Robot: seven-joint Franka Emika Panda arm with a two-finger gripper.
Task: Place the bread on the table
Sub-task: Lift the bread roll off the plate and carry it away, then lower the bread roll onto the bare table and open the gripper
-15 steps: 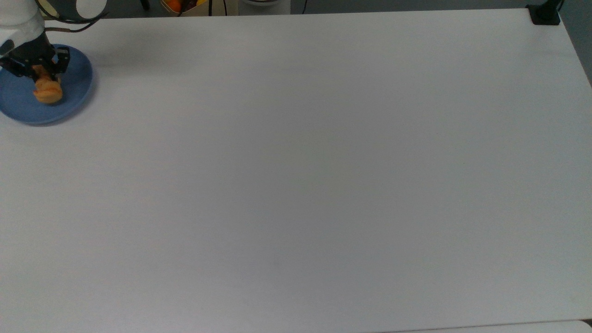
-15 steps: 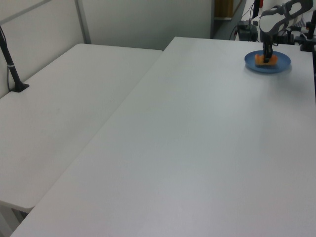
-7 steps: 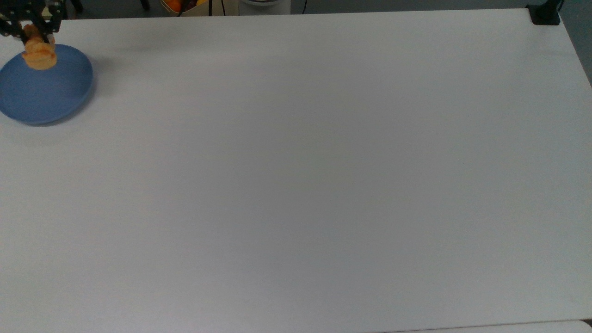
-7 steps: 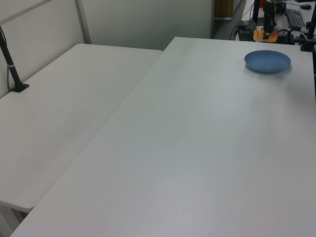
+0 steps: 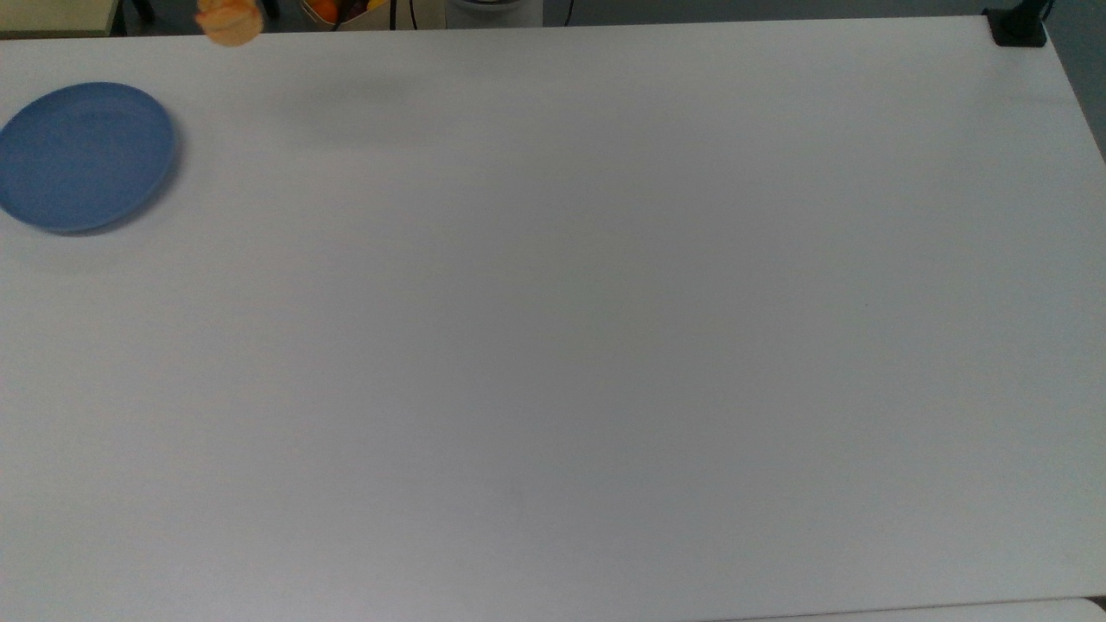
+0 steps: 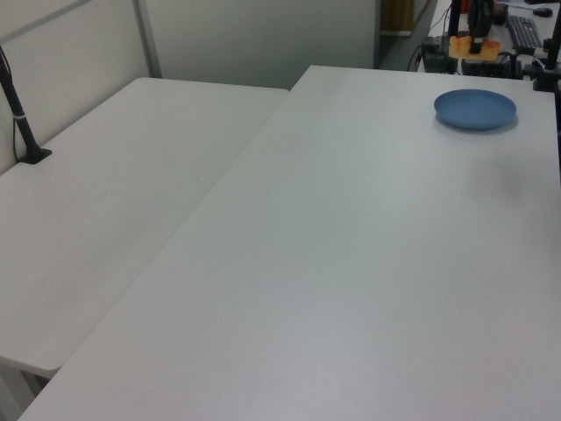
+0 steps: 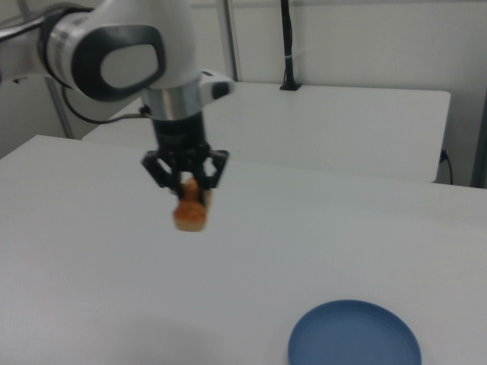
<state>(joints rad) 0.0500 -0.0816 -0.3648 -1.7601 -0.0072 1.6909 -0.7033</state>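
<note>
- In the right view, the blue plate (image 7: 354, 334) is sitting nearest the camera, flat on the table (image 7: 91, 266) and carrying nothing.
- Past the plate, toward the right view's left, the gripper (image 7: 187, 188) is hanging above the white surface with its fingers pointing straight down.
- The fingers are clamping the bread (image 7: 189, 209) by its middle, so the roll is hanging at the fingertips with its long axis roughly level.
- The bread is riding clear in the air, touching neither plate nor table; a soft shadow is lying on the tabletop beneath it.
- In the top view the bread (image 5: 228, 22) is showing at the upper edge, well to the top view's right of the plate (image 5: 82, 155).
- In the left view the plate (image 6: 475, 109) is resting at the far end of the table (image 6: 351, 263), with the bread (image 6: 474, 46) hovering beyond and above it.
- The relation that matters: bare table is lying directly under the held roll, and the plate is off to one side, so my judgement is that the coming move is calling for a straight descent before letting go.
- A level roll is unlikely to tip over on release.
</note>
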